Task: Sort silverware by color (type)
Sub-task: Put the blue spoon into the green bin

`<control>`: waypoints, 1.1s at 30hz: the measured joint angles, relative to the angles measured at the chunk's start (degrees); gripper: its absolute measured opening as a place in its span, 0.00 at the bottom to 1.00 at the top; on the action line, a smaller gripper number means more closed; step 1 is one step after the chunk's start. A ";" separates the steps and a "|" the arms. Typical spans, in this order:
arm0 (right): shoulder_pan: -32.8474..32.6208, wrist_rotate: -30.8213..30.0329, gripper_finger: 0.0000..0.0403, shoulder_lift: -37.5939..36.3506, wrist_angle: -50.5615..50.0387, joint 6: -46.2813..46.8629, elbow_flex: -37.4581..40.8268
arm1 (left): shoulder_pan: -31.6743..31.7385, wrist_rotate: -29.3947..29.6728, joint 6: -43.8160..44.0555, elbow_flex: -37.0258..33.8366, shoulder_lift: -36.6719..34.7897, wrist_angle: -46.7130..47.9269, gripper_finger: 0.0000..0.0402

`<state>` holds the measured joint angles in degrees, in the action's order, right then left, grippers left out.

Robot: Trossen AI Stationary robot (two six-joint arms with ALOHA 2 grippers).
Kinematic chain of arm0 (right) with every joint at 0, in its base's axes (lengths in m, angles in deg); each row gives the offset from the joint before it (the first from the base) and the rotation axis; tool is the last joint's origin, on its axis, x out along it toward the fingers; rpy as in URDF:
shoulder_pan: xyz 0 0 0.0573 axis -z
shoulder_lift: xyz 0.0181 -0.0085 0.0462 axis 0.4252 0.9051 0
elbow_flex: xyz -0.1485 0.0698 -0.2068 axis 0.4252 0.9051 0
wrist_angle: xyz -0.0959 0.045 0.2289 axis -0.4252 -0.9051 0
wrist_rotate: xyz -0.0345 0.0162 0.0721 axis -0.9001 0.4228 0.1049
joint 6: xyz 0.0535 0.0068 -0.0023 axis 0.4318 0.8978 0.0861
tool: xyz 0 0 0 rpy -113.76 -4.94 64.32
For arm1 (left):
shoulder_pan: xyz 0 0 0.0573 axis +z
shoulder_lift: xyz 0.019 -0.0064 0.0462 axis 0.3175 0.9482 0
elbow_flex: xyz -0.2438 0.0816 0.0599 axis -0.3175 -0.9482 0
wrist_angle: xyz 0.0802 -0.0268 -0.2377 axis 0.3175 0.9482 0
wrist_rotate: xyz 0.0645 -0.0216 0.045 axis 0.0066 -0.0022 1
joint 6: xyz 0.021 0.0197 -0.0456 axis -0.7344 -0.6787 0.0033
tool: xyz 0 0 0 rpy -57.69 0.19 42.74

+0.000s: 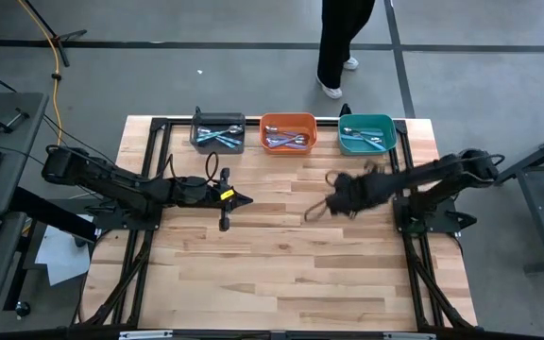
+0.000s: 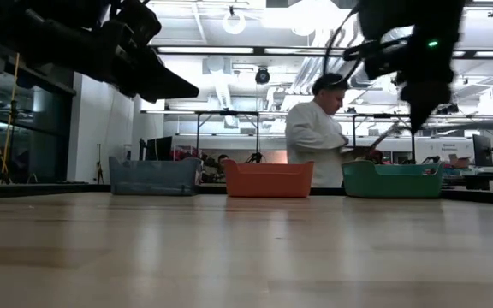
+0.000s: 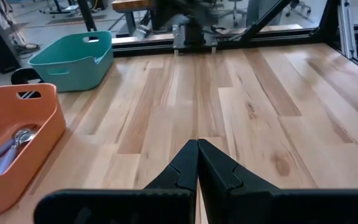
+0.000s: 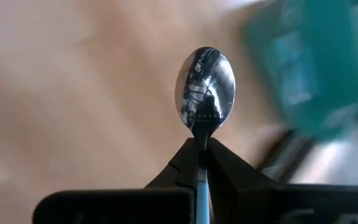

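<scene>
Three bins line the wooden table (image 1: 281, 264) at twelve o'clock: grey bin (image 1: 217, 140), orange bin (image 1: 288, 121), teal bin (image 1: 366, 123). A person (image 1: 336, 47) stands beyond them, toward one o'clock.

Grey floor (image 1: 206, 76); bright ceiling lights (image 2: 315, 15) overhead.

A robotics lab: workbenches (image 2: 229, 115), ceiling lights (image 2: 234, 21) and a bare concrete floor (image 1: 206, 85).
</scene>
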<state>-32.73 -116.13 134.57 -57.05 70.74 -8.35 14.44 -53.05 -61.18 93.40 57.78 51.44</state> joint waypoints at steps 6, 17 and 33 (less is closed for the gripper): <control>16.88 -10.96 0.00 -0.39 3.93 -28.54 0.71 | -0.02 0.02 0.55 0.00 0.00 -0.53 0.00; 44.25 -3.79 0.00 -5.05 42.12 -69.91 9.95 | -0.07 0.02 0.55 0.00 0.00 -0.50 0.00; 59.31 7.88 0.00 -4.85 58.10 -81.94 17.42 | -0.07 0.04 1.01 0.00 0.00 -0.52 0.00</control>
<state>26.58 -108.25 129.72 1.05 -11.20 9.07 14.37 -53.00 -60.17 93.40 57.78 50.92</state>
